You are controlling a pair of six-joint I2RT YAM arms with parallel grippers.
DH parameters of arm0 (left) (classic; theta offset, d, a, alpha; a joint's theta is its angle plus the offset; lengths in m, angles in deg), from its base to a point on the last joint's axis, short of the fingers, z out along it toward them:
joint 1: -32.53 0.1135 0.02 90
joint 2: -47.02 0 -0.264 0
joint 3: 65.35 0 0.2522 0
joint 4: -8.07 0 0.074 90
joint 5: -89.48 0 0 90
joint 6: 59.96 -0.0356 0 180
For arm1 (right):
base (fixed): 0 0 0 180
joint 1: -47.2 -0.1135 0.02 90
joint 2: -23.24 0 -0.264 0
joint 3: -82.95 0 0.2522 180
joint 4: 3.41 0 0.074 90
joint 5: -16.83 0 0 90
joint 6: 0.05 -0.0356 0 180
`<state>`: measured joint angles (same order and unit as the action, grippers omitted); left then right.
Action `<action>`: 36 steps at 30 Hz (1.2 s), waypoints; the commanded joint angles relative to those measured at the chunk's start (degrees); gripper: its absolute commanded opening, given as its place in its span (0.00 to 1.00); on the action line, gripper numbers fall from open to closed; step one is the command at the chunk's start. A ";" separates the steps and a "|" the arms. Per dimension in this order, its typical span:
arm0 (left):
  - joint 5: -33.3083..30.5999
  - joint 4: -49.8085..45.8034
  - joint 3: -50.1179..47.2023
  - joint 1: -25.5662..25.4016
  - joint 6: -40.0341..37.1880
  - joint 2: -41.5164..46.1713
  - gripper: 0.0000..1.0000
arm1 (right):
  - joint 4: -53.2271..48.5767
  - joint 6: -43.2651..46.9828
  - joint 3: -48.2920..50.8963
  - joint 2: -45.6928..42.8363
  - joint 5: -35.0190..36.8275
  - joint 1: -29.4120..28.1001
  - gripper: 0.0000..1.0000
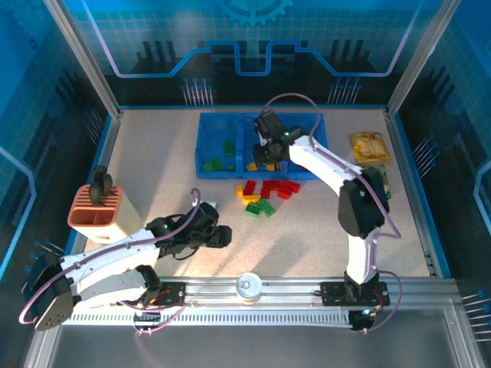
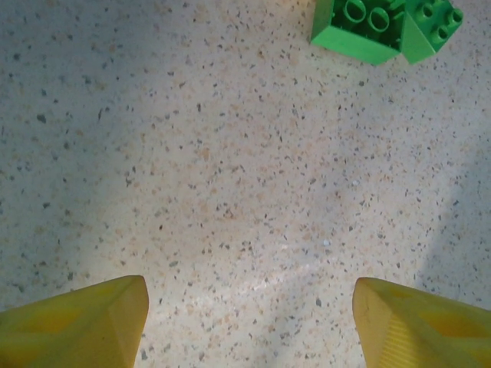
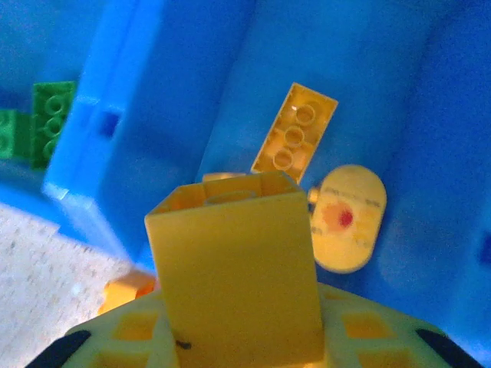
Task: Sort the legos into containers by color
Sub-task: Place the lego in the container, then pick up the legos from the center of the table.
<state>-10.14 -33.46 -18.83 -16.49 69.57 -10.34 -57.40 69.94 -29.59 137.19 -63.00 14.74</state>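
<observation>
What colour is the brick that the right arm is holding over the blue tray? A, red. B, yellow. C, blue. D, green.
B: in the right wrist view the held brick is yellow, standing upright over the blue tray, where a flat yellow brick already lies.

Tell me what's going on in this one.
Colour sorting into a blue tray is under way. The right gripper holds a yellow brick over the middle compartment, where other yellow pieces lie. Green bricks sit in the left compartment. The loose legos, red, yellow and green, lie piled on the table in front of the tray. The left gripper hovers over bare table, jaws open and empty.
</observation>
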 commanded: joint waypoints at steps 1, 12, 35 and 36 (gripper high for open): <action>-1.10 -0.86 -1.57 -0.59 3.00 3.81 0.72 | -7.88 1.10 -6.06 5.68 0.83 0.63 0.36; -2.65 -2.76 0.30 -0.64 1.46 5.61 0.73 | -9.52 -0.96 -9.77 6.19 1.97 -1.05 0.72; 5.22 4.29 11.86 12.41 -4.34 -11.87 0.74 | 2.33 -4.99 33.14 -36.81 4.04 -0.08 0.84; 5.59 4.23 12.98 13.13 -5.16 -13.21 0.74 | 2.71 -5.64 34.93 -38.28 4.06 0.51 0.85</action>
<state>-8.31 -31.45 -9.85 -5.32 67.84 -21.05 -56.26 66.81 1.79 103.00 -59.90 13.58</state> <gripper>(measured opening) 0.736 0.849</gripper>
